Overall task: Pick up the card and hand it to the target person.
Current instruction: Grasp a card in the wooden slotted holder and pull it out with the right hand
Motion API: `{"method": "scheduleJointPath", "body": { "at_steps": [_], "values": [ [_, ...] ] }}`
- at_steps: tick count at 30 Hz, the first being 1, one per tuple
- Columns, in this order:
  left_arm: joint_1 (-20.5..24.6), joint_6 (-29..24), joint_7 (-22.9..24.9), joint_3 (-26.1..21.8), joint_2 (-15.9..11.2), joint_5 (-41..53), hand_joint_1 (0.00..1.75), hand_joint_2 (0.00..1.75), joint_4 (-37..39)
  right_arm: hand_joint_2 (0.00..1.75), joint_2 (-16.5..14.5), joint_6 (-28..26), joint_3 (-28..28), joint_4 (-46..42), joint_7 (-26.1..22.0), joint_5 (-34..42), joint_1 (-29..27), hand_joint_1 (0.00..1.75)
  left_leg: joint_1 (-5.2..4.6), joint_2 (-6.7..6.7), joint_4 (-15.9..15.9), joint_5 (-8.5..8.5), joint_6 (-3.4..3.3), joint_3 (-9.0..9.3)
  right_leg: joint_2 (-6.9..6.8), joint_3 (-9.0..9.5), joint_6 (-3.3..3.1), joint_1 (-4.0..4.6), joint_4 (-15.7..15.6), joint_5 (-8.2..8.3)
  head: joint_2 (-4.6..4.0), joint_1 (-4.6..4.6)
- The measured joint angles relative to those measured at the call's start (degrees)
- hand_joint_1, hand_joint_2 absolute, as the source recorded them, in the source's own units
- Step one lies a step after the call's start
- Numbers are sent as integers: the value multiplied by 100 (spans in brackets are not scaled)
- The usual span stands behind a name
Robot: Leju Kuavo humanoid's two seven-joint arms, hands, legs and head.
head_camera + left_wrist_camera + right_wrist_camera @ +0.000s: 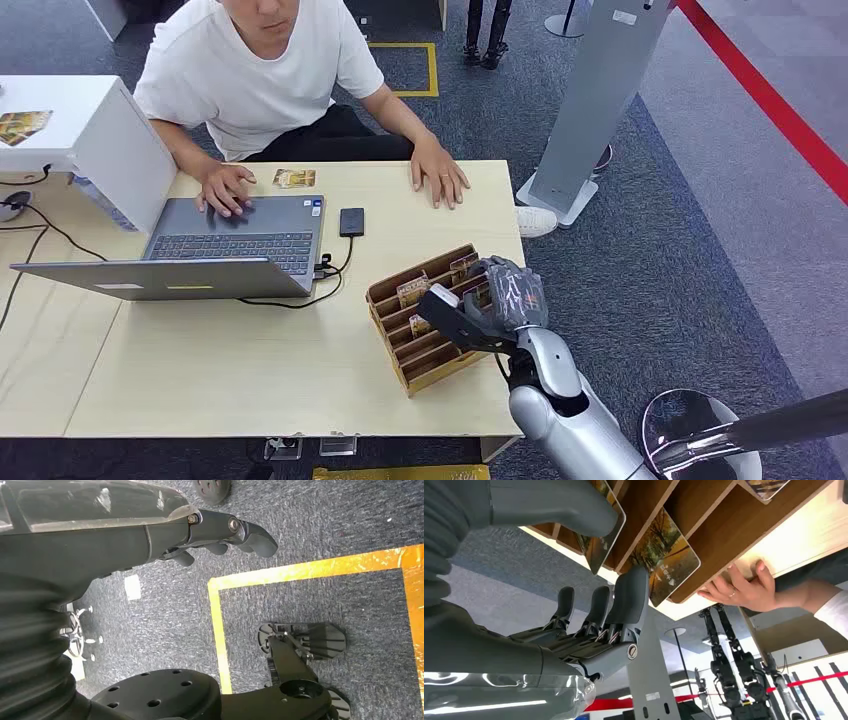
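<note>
Right hand (pixel 594 615) sat at the wooden card rack (pixel 425 318) — thumb and fingers bracketing a card (pixel 603 542), grip unclear. Left hand (pixel 220 532) hung open, holding nothing — over carpet.

This looks like a reception desk in an exhibition or demo hall. A person (pixel 262 75) sits behind a pale wooden desk (pixel 250 370) with an open laptop (pixel 215 250) on it, and a wooden card rack (pixel 425 320) stands near the desk's right end. Around the desk lies grey carpet (pixel 680 260) marked with yellow tape (pixel 415 68), with a red barrier belt strung above it, and a tall grey stand (pixel 590 110) rises just beyond the desk's far right corner.
</note>
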State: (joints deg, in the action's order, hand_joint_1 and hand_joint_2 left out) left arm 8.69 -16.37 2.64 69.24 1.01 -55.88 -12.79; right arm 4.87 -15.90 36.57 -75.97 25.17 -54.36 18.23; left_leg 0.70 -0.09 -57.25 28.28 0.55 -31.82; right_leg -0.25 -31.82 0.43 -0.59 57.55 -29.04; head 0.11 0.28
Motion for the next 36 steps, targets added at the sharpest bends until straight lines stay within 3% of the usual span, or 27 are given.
{"method": "scheduleJointPath", "body": {
  "at_steps": [19, 23, 29, 36],
  "values": [
    [18, 13, 52, 0, 0, 60, 0, 175, 0, 175, 15, 27, -67, 66, 45, 77, -140, 93, 0, 0, 0, 0, 0, 0, 0, 0, 0, 0, 0, 0, 0, 0],
    [20, 13, 52, 0, 0, 60, 0, 175, 0, 175, 15, 27, -71, 82, 45, 77, -152, 102, 0, 0, 0, 0, 0, 0, 0, 0, 0, 0, 0, 0, 0, 0],
    [22, 16, 52, 0, 0, 60, 0, 175, 0, 175, 15, 27, -80, 94, 45, 79, -153, 129, 0, 0, 0, 0, 0, 1, 0, 0, 0, 0, 0, 0, 0, -1],
    [22, 36, 52, 0, 0, 62, 0, 175, 0, 175, 15, 27, -87, 96, 32, 96, -155, 141, 0, 0, 0, 0, 0, 2, 1, 1, 0, 0, 0, 0, 0, 1]
  ]
}}
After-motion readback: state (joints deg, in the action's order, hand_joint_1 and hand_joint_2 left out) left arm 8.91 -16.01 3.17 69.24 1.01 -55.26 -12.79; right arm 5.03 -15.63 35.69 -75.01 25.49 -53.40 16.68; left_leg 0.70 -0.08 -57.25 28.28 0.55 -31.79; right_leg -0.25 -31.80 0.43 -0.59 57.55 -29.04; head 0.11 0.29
